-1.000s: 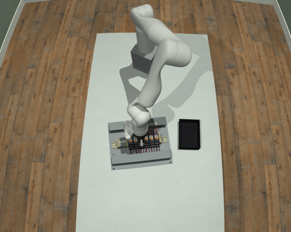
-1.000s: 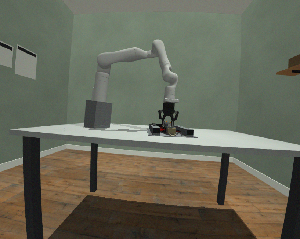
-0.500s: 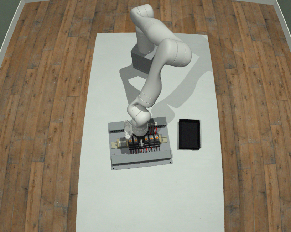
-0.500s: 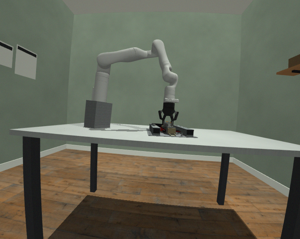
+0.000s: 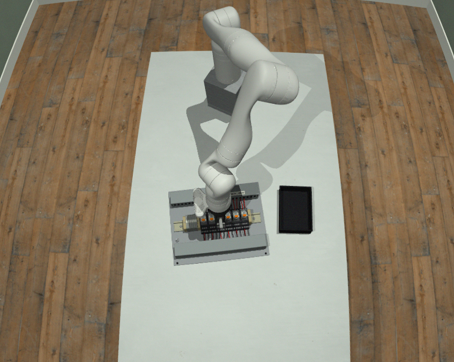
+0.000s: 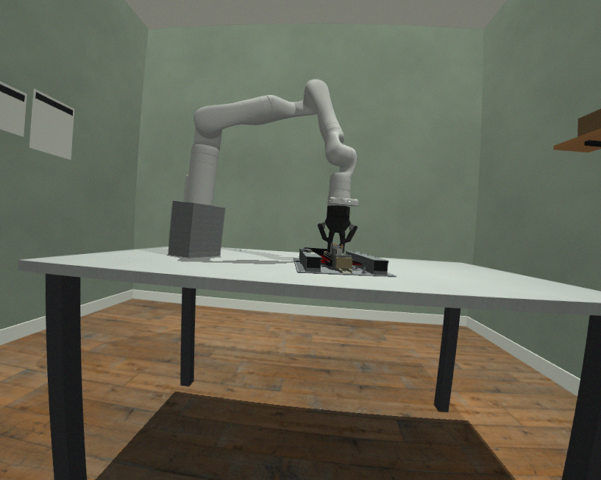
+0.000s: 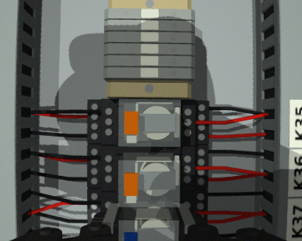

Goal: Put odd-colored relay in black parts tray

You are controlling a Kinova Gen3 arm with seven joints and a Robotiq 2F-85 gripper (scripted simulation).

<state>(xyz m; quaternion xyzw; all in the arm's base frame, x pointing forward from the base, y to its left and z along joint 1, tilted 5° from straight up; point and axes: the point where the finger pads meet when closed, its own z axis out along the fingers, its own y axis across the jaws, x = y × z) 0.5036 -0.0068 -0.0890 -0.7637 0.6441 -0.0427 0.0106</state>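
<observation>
The relay panel (image 5: 215, 224) lies flat on the white table, also in the side view (image 6: 342, 264). Its rail carries a row of relays; two with orange buttons (image 7: 131, 123) (image 7: 131, 184) fill the wrist view. The relay with the blue button (image 7: 149, 227) sits at the bottom edge of that view, in the slot labelled K37. My gripper (image 7: 148, 221) points straight down over it, with one finger pressed against each side of this relay. From above, the gripper (image 5: 220, 221) stands in the middle of the relay row. The black parts tray (image 5: 295, 209) lies to the right of the panel.
A stack of grey terminal blocks (image 7: 149, 44) sits on the rail beyond the relays. Black slotted wire ducts (image 7: 27, 122) run along both sides, with red and black wires to the relays. The arm's grey base block (image 5: 223, 91) stands at the table's far end.
</observation>
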